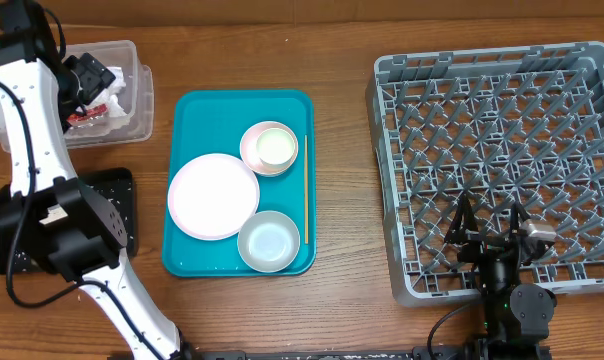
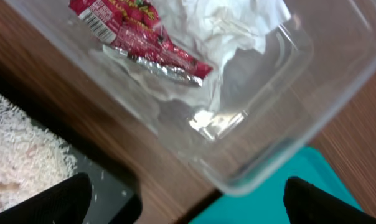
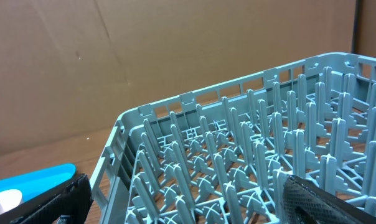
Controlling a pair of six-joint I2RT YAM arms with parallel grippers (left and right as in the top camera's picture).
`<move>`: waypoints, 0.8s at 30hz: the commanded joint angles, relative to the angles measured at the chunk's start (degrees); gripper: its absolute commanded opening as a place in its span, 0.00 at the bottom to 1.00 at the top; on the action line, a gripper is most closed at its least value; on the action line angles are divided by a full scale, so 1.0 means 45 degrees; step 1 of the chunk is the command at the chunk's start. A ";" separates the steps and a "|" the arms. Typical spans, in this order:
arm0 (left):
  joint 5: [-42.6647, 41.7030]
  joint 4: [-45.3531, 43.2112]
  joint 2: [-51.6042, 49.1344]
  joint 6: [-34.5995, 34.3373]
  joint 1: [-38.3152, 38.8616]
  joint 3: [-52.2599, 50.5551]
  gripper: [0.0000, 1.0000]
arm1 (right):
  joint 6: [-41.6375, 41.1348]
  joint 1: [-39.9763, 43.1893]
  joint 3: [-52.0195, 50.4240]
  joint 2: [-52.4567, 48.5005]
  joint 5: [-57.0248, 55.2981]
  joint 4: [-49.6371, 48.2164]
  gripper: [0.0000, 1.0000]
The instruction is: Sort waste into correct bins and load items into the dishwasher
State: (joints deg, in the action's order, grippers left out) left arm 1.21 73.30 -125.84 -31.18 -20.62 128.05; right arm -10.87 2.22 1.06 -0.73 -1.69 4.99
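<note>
My left gripper [image 1: 87,75] hangs open over the clear tub [image 1: 137,95] at the back left. In the left wrist view its fingers [image 2: 57,199] stand wide apart with nothing between them, above the tub's near corner [image 2: 281,143]. The red-and-white wrapper [image 2: 138,37] and the crumpled napkin [image 2: 225,25] lie inside the tub. White rice crumbs [image 2: 20,149] lie in the black tray [image 2: 107,180]. The pink plate [image 1: 213,196], the smaller pink dish [image 1: 250,158] holding the white cup [image 1: 275,147], and the bowl [image 1: 268,242] sit on the teal tray [image 1: 187,120]. My right gripper [image 1: 492,225] is open over the grey dish rack [image 1: 502,150].
A thin wooden stick [image 1: 305,190] lies along the teal tray's right edge. The left arm's elbow covers part of the black tray [image 1: 120,200]. Bare wooden table separates the teal tray from the rack. The right wrist view shows rack pegs [image 3: 238,143].
</note>
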 commanded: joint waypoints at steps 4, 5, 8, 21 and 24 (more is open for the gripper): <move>0.0685 0.1345 0.3123 0.0753 -0.0019 0.0155 1.00 | 0.0053 0.0024 -0.0136 0.0126 0.0019 -0.0087 1.00; 0.1302 0.1860 0.3696 0.0369 -0.0024 0.0155 1.00 | 0.0053 0.0024 -0.0136 0.0126 0.0019 -0.0092 1.00; 0.2691 0.2623 0.4333 -0.0840 -0.0194 0.0155 1.00 | 0.0053 0.0024 -0.0136 0.0126 0.0019 -0.0087 1.00; 0.4430 0.5081 0.4493 -0.6256 -0.2297 0.0131 1.00 | 0.0053 0.0024 -0.0136 0.0121 0.0019 -0.0087 1.00; 0.4386 0.5081 0.4493 -0.6251 -0.2356 0.0131 1.00 | 0.0053 0.0024 -0.0136 0.0126 0.0019 -0.0087 1.00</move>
State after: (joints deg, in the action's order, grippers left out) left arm 19.99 96.05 -104.92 -56.14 -31.18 128.35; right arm -10.85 2.22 1.06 -0.73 -1.74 4.99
